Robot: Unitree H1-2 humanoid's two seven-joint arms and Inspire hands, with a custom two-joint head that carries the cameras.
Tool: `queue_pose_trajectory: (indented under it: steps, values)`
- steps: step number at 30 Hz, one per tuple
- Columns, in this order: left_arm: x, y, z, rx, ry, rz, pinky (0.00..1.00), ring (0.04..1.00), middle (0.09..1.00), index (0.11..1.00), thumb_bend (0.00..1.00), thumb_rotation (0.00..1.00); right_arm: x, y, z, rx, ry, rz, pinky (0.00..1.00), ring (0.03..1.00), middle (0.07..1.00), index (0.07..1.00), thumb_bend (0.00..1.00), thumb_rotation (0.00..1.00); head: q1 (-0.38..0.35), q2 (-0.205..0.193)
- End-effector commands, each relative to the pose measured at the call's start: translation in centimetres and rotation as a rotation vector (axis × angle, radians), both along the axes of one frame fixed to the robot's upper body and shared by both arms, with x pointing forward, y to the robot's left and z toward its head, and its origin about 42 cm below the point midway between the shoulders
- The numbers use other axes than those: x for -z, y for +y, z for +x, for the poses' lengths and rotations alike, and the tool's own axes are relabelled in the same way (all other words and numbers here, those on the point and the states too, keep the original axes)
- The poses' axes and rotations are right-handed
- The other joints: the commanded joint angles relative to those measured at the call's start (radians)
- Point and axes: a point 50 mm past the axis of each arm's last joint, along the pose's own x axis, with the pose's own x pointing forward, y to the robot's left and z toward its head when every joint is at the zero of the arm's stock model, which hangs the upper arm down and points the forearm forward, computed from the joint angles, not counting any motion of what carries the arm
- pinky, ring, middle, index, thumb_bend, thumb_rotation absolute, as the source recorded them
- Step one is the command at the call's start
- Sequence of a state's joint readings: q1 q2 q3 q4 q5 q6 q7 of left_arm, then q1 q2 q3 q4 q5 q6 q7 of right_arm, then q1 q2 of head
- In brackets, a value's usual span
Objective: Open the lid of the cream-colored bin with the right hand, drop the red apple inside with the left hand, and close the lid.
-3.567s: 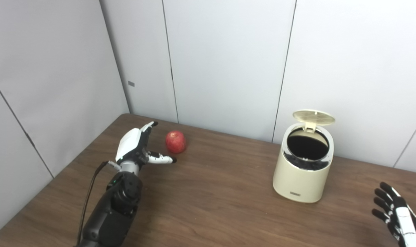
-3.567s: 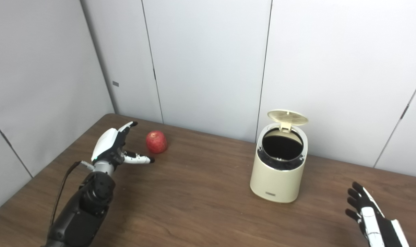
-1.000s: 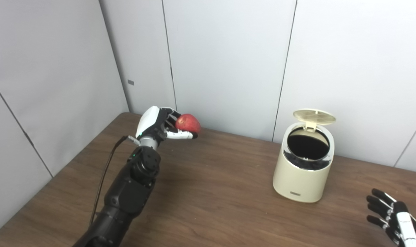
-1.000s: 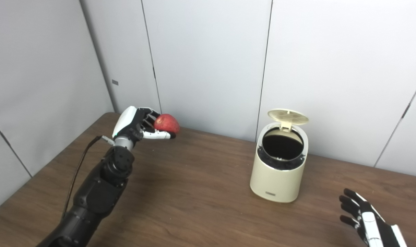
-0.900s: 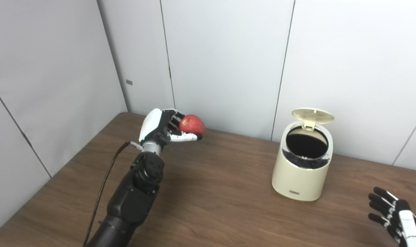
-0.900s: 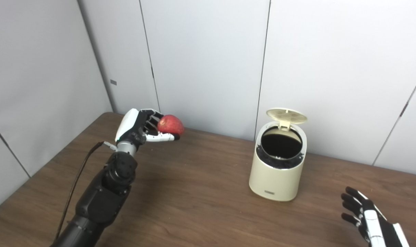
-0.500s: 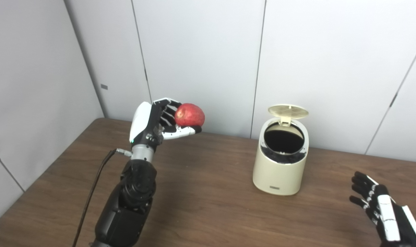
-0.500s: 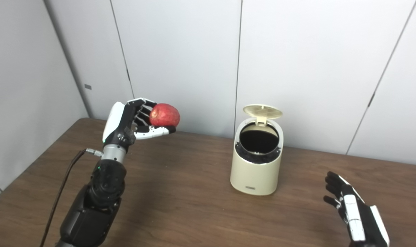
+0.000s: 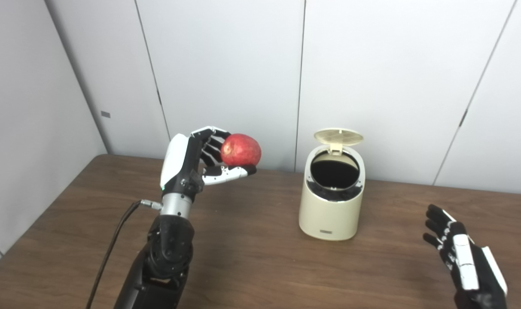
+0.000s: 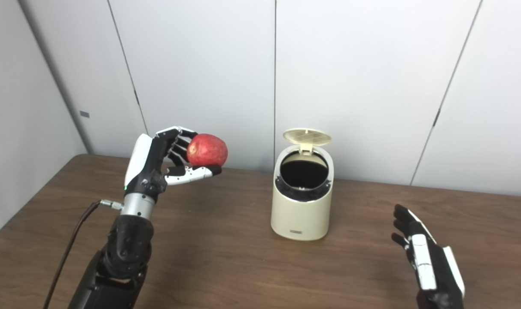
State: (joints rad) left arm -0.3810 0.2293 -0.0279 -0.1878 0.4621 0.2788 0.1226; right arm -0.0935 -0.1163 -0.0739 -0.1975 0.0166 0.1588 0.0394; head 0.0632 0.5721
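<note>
My left hand [image 9: 191, 161] is shut on the red apple [image 9: 241, 149], holding it well above the table, left of the bin and about level with the bin's top. The cream-colored bin [image 9: 331, 206] stands on the table with its round lid [image 9: 338, 137] tipped up at the back and its dark inside showing. My right hand [image 9: 462, 253] hovers open at the lower right, fingers spread, apart from the bin and to its right.
The brown wooden table [image 9: 260, 266] runs to grey wall panels [image 9: 226, 64] behind and on the left. A black cable [image 9: 114, 244] hangs from my left wrist down the forearm.
My left hand closed on the apple and lifted it off the table, carrying it right toward the bin. The camera has panned right. The right hand has risen a little.
</note>
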Motion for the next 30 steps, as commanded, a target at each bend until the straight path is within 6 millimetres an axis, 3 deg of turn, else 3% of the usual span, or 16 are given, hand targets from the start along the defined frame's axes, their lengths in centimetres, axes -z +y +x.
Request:
queue_pose_trajectory:
  steps: [1, 12, 21, 30]
  values:
    - [-2.1, -0.6, 0.0, 0.023, -0.113, 0.036, 0.35, 0.447, 0.5, 0.484, 0.48, 0.0, -2.0, 0.5, 0.0, 0.003, -0.112, 0.015, 0.87, 0.918, 0.909, 0.878, 0.54, 1.0, -0.008, 0.0]
    - [-0.7, -3.6, -0.9, 0.071, -0.118, -0.01, 0.35, 0.462, 0.506, 0.472, 0.48, 0.0, -2.2, 2.1, -0.3, 0.003, -0.14, 0.011, 0.9, 0.93, 0.912, 0.877, 0.59, 0.99, -0.107, -0.016]
    - [0.0, -6.6, -0.6, 0.149, -0.136, -0.076, 0.33, 0.453, 0.519, 0.492, 0.47, 0.0, -2.4, 3.2, -0.4, -0.006, -0.141, 0.023, 0.89, 0.924, 0.908, 0.888, 0.51, 1.0, -0.129, -0.021]
    - [0.0, -8.5, 0.4, 0.169, -0.132, -0.072, 0.33, 0.455, 0.534, 0.486, 0.47, 0.0, -2.7, 4.4, -0.6, 0.012, -0.113, -0.039, 0.86, 0.92, 0.908, 0.882, 0.51, 1.0, -0.144, -0.026]
